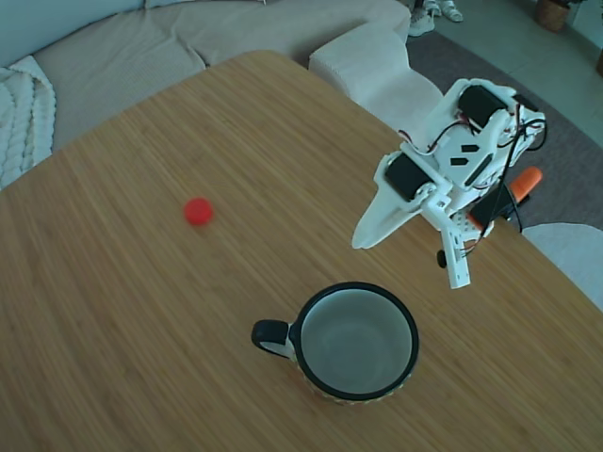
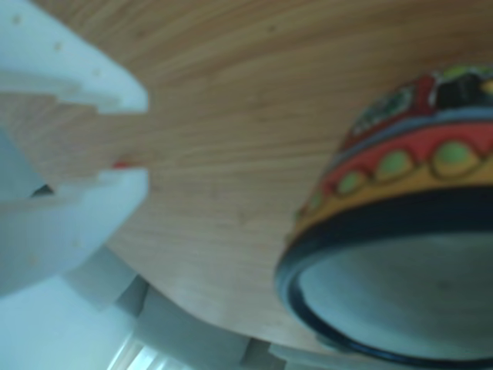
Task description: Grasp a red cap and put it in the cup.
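The red cap [image 1: 198, 210] lies alone on the wooden table, left of centre in the fixed view. In the other view only a sliver of the red cap [image 2: 122, 163] peeks out between the white fingers [image 2: 77, 223]. The cup [image 1: 358, 341], with its black rim and handle, stands upright at the front, and it looks empty. It fills the right side of the other view, cup [image 2: 400, 231] blurred and seen close up. My gripper [image 1: 410, 262] hangs nearly closed above the table, right of and behind the cup, far from the cap. Nothing is held in the gripper [image 2: 142, 142].
A beige sofa [image 1: 188, 38] runs along the table's far edge. An orange clamp handle [image 1: 528, 179] sticks out behind the arm at the table's right edge. Rug and floor [image 1: 556, 85] lie beyond.
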